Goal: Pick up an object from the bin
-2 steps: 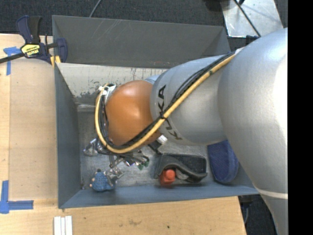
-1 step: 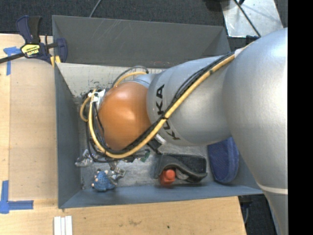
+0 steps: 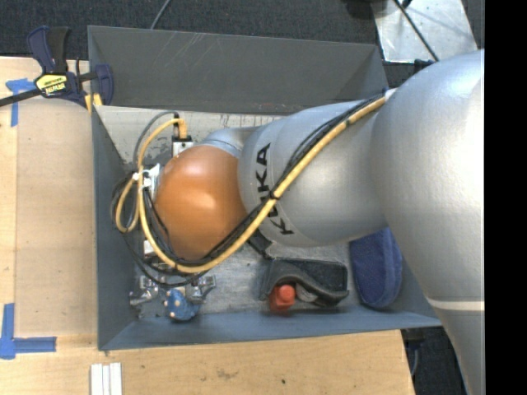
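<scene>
The silver KUKA arm [image 3: 346,179] covers most of the grey metal bin [image 3: 108,245], and its orange wrist cover [image 3: 198,200] sits directly above the claw [image 3: 171,293]. Far to the right of the claw, against the bin's wall, lies a dark blue soft pad [image 3: 377,267]. Between that pad and the claw lies a dark grey hand tool with a red-orange knob [image 3: 300,287]. Directly under the claw, touching it or almost touching it, is a small blue rounded thing [image 3: 178,307], and this seems to be the thing to pick. If the claw is spread or pressed together, I cannot tell, because the metal parts hide it. I judge the blue thing to be light and rather hard. Its round form may slip, so it is best taken across its widest middle, with a low and centred grip.
</scene>
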Motion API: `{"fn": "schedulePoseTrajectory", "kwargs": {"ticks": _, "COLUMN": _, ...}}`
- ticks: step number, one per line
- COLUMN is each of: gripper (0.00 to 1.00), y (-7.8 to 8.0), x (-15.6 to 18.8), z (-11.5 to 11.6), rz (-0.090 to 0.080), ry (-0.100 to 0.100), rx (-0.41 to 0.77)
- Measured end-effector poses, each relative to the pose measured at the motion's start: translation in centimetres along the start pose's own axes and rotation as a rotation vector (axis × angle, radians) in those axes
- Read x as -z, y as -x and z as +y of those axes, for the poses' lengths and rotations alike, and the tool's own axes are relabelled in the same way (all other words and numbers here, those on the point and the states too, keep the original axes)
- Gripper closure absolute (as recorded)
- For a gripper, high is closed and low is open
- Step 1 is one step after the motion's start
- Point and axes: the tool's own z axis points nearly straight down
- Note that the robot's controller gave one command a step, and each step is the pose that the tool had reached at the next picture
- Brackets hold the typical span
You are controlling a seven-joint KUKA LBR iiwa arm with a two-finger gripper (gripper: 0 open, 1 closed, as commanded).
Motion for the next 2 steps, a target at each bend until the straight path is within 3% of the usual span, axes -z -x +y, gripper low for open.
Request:
{"fn": "schedulePoseTrajectory", "kwargs": {"ticks": 1, "gripper": 0.00, "y": -0.07, "x": -0.15, "z": 0.32, "rz": -0.008, "ry": 0.003, "rx": 0.165}}
{"fn": "schedulePoseTrajectory", "kwargs": {"ticks": 2, "gripper": 1.00, "y": -0.91, "x": -0.16, "z": -0.02, "rz": 0.012, "ry": 0.005, "rx": 0.163}}
